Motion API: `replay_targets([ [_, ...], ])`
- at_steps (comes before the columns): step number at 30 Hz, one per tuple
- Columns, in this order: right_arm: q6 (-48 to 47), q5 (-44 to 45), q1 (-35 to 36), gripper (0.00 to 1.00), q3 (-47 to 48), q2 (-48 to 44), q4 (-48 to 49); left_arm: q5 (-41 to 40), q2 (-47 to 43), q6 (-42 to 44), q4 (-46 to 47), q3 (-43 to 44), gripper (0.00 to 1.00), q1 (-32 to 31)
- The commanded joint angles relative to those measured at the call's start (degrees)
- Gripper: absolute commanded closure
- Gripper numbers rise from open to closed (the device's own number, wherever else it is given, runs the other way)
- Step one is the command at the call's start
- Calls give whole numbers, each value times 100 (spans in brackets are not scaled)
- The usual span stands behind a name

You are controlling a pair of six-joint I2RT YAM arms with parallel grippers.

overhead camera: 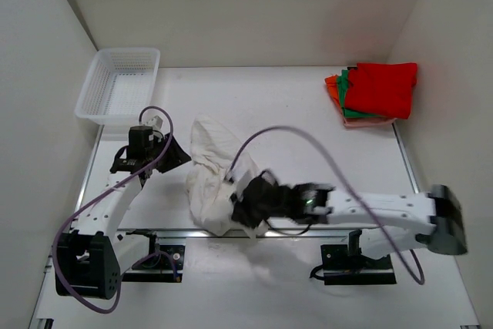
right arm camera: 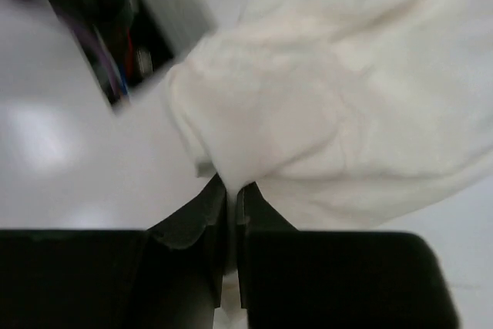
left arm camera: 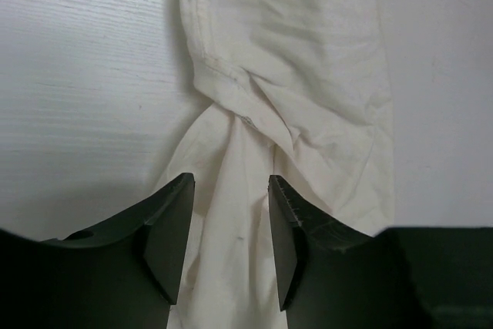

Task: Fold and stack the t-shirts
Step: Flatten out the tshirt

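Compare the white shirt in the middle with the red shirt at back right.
The white shirt lies crumpled; the red shirt is folded flat. The white shirt is pinched by the right end effector; the red shirt tops a stack, untouched. Both are plain fabric.

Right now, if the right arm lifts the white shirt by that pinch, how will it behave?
Likely floppy: the white t-shirt lies crumpled and twisted, so it should drape from the right gripper, which is shut on one edge. Probably light for its size, though that small pinch might slip.
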Motion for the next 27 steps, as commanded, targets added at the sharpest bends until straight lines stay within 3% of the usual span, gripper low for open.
replay_targets([
  [1, 25, -89, -1567, 100, 209, -1787, 506, 21, -125, 72, 223, 32, 45, 96],
  [5, 358, -1003, -3859, 100, -406, -2806, 701, 301, -248, -34, 513, -82, 42, -167],
  [11, 184, -1892, -6033, 100, -670, -3178, 438, 179, -415, -297, 330, -512, 38, -949],
  [16, -36, -1568, -6106, 100, -627, -3117, 305, 250, -564, -657, 303, -750, 32, -1740],
  [21, -81, -1392, -5807, 100, -723, -2905, 384, 119, -161, -1158, 628, -487, 27, -2995],
  [27, -19, -1391, -5842, 100, -873, -2940, 481, -488, 928, -703, -451, 304, 28, -3657],
])
